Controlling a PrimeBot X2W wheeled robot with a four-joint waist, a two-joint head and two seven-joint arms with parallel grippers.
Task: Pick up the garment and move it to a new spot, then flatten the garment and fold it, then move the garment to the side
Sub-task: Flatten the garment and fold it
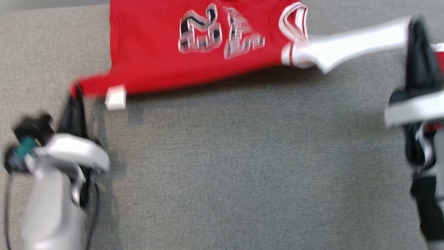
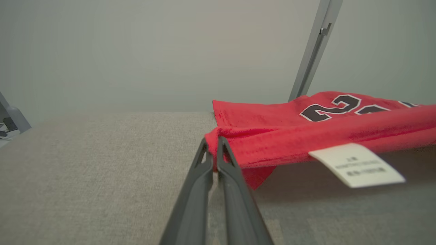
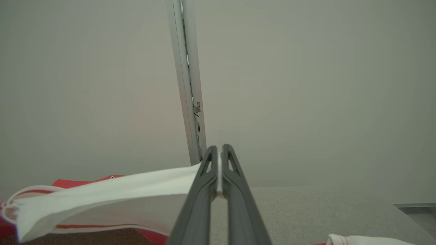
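The garment (image 1: 163, 52) is a red jersey with black-and-white numbers and white trim, spread across the far part of the grey surface (image 1: 242, 166). Its near edge is lifted off the surface and pulled taut between my two grippers. My left gripper (image 1: 74, 88) is shut on the red bottom corner; the left wrist view shows the garment (image 2: 306, 136) pinched between the fingertips of that gripper (image 2: 214, 146), with a white label (image 2: 357, 165) hanging from the hem. My right gripper (image 1: 414, 26) is shut on the end of a white sleeve; in the right wrist view the sleeve (image 3: 112, 194) runs into the gripper (image 3: 219, 153).
A grey metal post (image 3: 187, 78) stands upright behind the surface against a plain wall, also seen as the post (image 2: 315, 47) in the left wrist view. The surface's right edge (image 3: 408, 207) lies close to my right arm. Bare grey fabric stretches in front of the garment.
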